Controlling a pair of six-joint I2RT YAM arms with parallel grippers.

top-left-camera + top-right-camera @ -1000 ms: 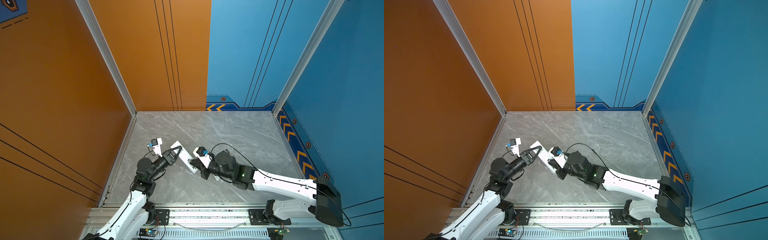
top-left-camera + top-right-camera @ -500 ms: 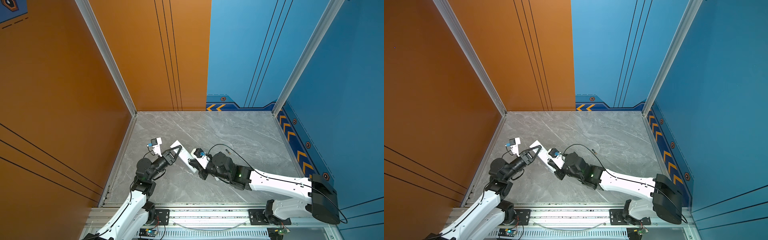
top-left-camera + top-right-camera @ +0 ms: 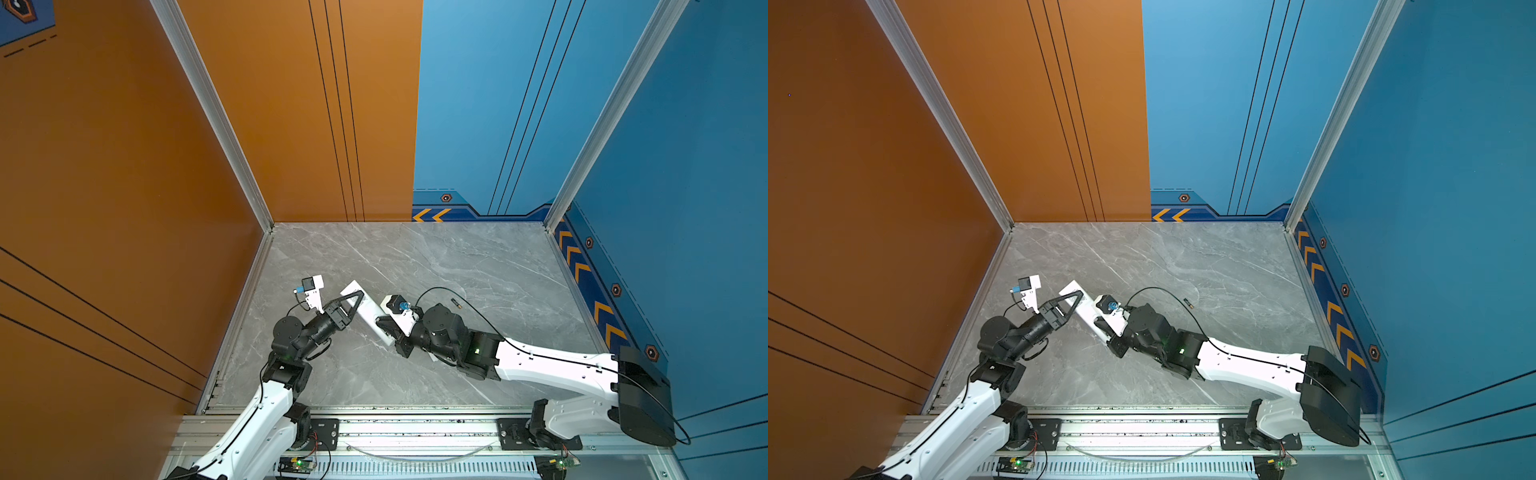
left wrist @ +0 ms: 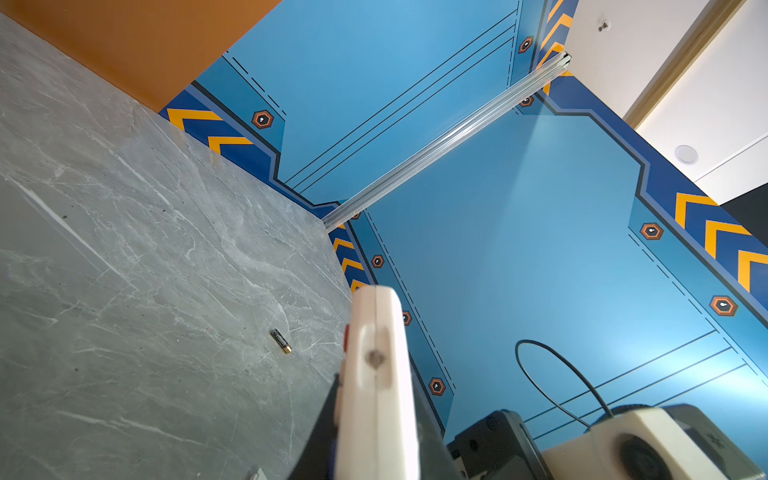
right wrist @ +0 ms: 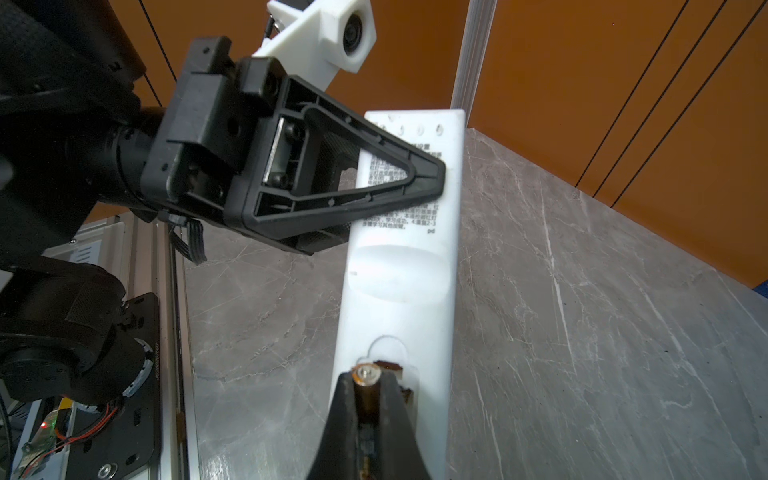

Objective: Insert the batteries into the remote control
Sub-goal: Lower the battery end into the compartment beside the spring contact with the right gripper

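Clearly, the loading is under way but not finished. On the left, the left gripper (image 3: 354, 300) is clamped across the upper part of the remote control (image 3: 372, 319) and holds it steady with its printed back facing up. At the remote's other end, the right gripper (image 5: 368, 399) is closed on one battery (image 5: 365, 375). That battery's metal tip sits right at the open battery bay (image 5: 388, 366). Whether it is already seated or only poised at the opening cannot be told, and the inside of the bay is mostly hidden. Farther right, the second battery (image 3: 456, 303) lies loose on the bench (image 3: 457, 257), well apart from both grippers. By this judgement, neither cell is confirmed in place. The held one needs pressing home. The loose one then has to be fetched and inserted.
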